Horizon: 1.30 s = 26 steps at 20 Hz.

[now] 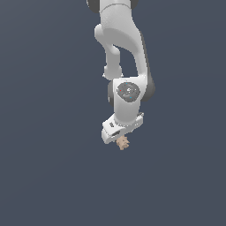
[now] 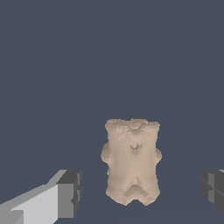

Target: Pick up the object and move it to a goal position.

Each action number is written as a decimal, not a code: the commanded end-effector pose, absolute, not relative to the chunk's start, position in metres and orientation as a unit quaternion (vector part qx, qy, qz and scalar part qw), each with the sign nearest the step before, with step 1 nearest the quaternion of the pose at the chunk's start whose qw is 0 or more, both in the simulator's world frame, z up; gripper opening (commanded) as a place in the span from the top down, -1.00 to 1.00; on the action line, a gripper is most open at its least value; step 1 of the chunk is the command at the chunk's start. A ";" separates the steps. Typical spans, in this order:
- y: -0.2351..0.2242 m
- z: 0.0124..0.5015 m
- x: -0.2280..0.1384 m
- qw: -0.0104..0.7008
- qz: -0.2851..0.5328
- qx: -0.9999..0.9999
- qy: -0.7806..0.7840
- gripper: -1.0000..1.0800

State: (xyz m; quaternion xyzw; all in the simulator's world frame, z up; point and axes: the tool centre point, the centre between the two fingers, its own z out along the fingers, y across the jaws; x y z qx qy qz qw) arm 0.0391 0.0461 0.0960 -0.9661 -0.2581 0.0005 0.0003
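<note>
A flat, uniform dark slate-blue surface (image 1: 48, 176) fills both views, unmarked; one thing shows against it, a tan-beige lumpy object (image 1: 122, 142), just under the gripper (image 1: 118, 137); in the wrist view it sits between the two fingertips (image 2: 70, 192), touching neither.

exterior view: set back, faces the whole arm (image 1: 126, 57) against plain grey | wrist view: close, looks past the fingertips (image 2: 70, 192) | shared: the object (image 1: 122, 142) (image 2: 132, 161)
</note>
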 end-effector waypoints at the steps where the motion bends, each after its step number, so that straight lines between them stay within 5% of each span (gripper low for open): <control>1: 0.046 0.096 0.039 0.000 0.000 -0.966 -0.258 -0.92; 17: 0.046 0.046 0.040 0.000 0.000 -0.965 -0.261 -0.92; 18: 0.046 0.046 0.040 0.000 0.000 -0.965 -0.261 1.00; 26: 0.046 0.046 0.040 0.000 0.000 -0.965 -0.261 1.00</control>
